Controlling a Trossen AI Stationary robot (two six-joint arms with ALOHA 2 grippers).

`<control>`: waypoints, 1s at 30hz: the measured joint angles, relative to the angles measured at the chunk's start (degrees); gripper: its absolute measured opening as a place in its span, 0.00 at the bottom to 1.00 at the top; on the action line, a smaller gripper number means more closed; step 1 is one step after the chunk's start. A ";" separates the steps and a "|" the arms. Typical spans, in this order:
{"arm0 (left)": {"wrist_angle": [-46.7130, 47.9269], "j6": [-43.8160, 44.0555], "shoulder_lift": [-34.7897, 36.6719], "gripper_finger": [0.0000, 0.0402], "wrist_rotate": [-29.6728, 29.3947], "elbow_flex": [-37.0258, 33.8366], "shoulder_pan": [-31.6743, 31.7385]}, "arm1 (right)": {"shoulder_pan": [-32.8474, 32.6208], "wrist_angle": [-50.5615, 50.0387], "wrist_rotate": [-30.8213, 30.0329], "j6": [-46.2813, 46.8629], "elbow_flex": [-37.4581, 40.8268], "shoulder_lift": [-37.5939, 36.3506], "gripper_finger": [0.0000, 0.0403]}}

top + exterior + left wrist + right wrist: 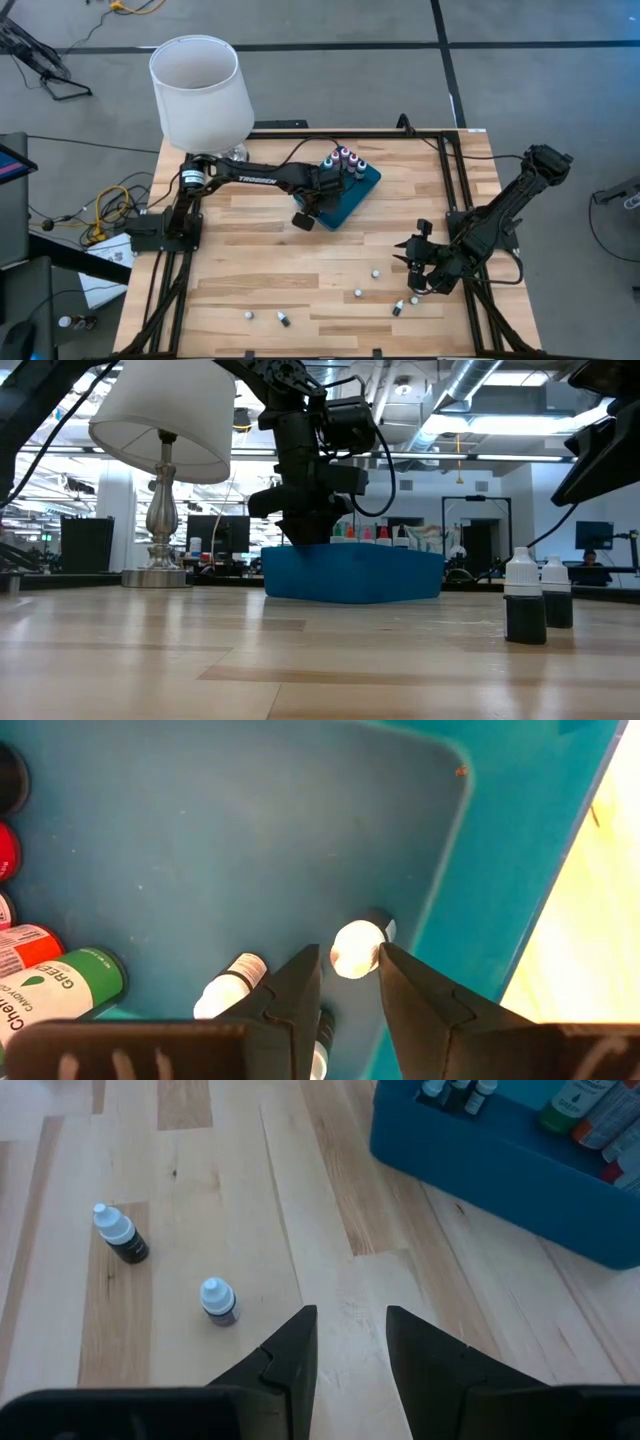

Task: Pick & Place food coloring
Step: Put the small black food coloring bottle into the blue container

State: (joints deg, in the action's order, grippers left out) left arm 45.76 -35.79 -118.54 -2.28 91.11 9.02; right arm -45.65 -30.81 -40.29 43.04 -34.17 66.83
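Upper centre of the high view: left gripper reaches down into the teal tray. Left wrist view shows its jaws narrow, a white-capped food coloring bottle between them at the tray floor, close to the tray's inner wall; contact not certain, probably a drop-off or release. More bottles lie beside it, and larger labelled ones stand at the tray's far end. Wall leaves little sideways room, so straight up looks the safest exit.

Lower right, right gripper hovers over the worktop, jaws apart and empty. Loose bottles are scattered along the lower edge, two of them on their sides, well apart, with open wood around each. Lamp stands upper left, clear of both arms.
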 joint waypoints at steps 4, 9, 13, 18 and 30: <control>0.04 0.00 -0.02 0.24 -0.04 0.00 -0.02 | 0.00 0.00 -0.01 -0.01 0.00 0.00 0.28; 0.50 0.00 0.00 0.24 -0.44 0.02 -0.23 | 0.00 -0.02 -0.01 -0.01 0.00 0.00 0.28; 1.15 0.02 0.00 0.24 -1.68 0.04 -0.56 | 0.00 -0.03 -0.01 -0.04 0.00 0.00 0.28; 1.22 0.02 0.00 0.24 -2.07 0.04 -0.68 | 0.00 -0.04 -0.01 -0.04 0.00 0.00 0.28; 0.79 1.00 0.00 0.24 -3.11 0.04 -0.70 | 0.00 -0.04 -0.01 -0.03 0.00 0.02 0.28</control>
State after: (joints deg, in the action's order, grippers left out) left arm 46.54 -34.79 -118.54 -5.39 91.15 8.32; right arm -45.65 -30.85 -40.29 43.01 -34.17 66.85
